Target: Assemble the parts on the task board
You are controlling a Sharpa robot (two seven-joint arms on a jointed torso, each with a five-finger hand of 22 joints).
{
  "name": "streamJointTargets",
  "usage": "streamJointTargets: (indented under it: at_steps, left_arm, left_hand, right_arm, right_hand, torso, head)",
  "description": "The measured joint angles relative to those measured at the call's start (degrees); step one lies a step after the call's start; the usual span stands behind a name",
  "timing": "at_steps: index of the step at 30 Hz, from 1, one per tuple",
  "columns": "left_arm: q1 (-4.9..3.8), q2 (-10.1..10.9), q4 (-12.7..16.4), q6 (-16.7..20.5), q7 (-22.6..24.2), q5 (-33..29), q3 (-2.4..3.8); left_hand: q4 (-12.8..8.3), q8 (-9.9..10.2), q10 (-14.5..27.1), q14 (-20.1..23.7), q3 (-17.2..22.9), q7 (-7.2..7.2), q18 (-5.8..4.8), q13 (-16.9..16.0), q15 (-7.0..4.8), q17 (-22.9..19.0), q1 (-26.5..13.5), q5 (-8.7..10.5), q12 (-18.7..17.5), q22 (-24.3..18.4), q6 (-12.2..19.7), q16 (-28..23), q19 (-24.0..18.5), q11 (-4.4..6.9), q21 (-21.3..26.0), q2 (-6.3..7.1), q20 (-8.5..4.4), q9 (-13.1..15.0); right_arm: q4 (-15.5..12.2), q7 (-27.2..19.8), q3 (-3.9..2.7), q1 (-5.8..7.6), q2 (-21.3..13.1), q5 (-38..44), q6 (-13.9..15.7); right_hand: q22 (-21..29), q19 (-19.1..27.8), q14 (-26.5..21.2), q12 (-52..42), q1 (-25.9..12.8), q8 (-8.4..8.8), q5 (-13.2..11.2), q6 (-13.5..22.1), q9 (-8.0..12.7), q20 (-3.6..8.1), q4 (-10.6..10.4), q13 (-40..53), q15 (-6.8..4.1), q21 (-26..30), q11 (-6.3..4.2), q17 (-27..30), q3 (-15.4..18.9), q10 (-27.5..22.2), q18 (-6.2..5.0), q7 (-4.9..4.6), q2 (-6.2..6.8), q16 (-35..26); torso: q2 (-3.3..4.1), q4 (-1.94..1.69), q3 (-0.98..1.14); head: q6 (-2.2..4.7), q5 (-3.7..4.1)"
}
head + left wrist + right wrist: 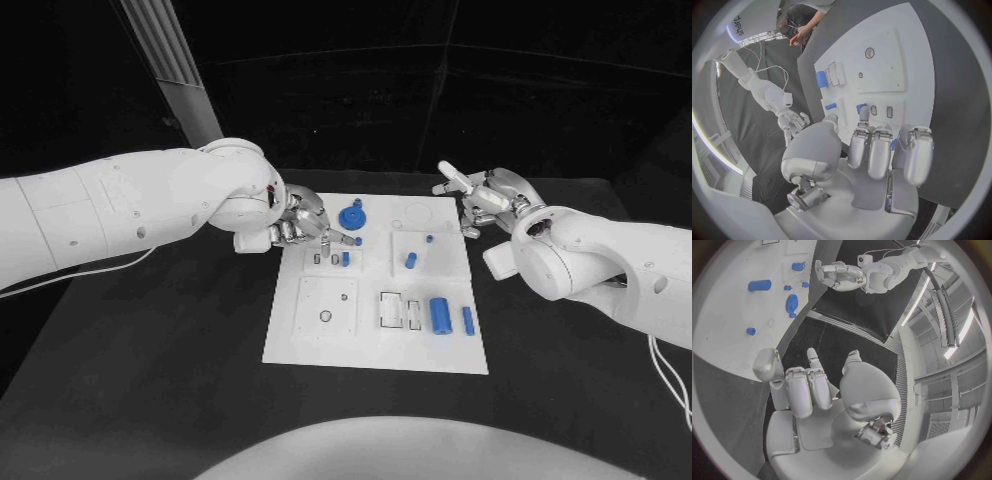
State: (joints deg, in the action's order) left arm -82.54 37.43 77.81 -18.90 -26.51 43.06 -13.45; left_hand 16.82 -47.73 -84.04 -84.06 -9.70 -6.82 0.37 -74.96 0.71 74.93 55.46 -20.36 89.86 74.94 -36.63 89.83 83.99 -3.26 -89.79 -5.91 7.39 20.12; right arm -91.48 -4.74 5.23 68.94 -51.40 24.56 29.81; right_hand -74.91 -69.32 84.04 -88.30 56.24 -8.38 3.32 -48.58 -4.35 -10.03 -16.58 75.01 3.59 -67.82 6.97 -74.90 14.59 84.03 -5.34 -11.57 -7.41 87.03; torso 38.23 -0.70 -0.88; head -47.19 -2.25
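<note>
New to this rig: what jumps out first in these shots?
The white task board in the middle of the black table, dotted with small blue parts such as the blue gear near its far edge. The left robot hand hovers over the board's far-left corner; the right robot hand hangs open beyond its far-right corner.

task board (378,345) mid-table, parts (440,311) on it

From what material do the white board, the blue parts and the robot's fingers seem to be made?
The task board looks like matte white plastic: an even surface without glare, though painted metal is possible. The blue gear and the blue cylinder look like moulded or printed plastic, uniformly coloured and dull. The left hand's fingers appear to be metal, or metallised plastic: silver with soft highlights.
</note>
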Motion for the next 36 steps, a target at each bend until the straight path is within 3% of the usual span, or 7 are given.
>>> streamJointTargets:
  at_steps: [15, 36]
  left_arm:
    - [2.14, -3.2, -3.5, -0.3, -4.2, 0.1, 0.0]
    - [2.8, -6.1, -6.2, 0.2, -4.3, 1.0, 0.02]
  left_hand:
    - [0.0, 1.0, 0.0, 0.0, 0.0, 0.2, 0.01, 0.0, 0.0, 0.0, 1.0, -1.16, 0.0, 0.0, -0.2, 0.0, -0.1, 0.0, 0.0, -0.97, -0.06, 0.8]
    - [0.0, 1.6, 0.0, 0.2, 0.0, 0.2, 0.01, 0.0, -0.21, 0.0, 1.4, -1.16, 0.0, 0.0, -0.2, 0.0, -0.1, -0.01, 0.0, -1.0, -0.05, 1.5]
  right_arm:
    - [-0.3, 0.0, 0.0, 0.0, 0.0, 0.0, 0.0]
    - [0.2, 1.1, 0.01, -0.04, 0.4, 0.4, 0.0]
  right_hand:
    - [0.0, 0.0, 0.0, 0.0, 0.2, 0.0, 0.0, 0.0, 0.0, 0.0, -0.1, 0.0, 0.0, 0.0, 0.0, 0.0, 0.1, 0.0, 0.01, 0.0, -0.24, 0.0]
    - [0.0, -0.1, 0.0, 0.0, 0.8, -0.29, 0.0, 0.1, 0.0, 0.12, 0.0, 0.0, 0.0, 0.0, 0.0, 0.0, 0.3, 0.0, 0.02, 0.07, -0.73, 0.0]
  torso:
    - [-0.01, -0.13, 0.01]
    - [-0.07, -0.09, 0.03]
  head:
    - [-0.29, 0.02]
    - [-0.45, 0.36]
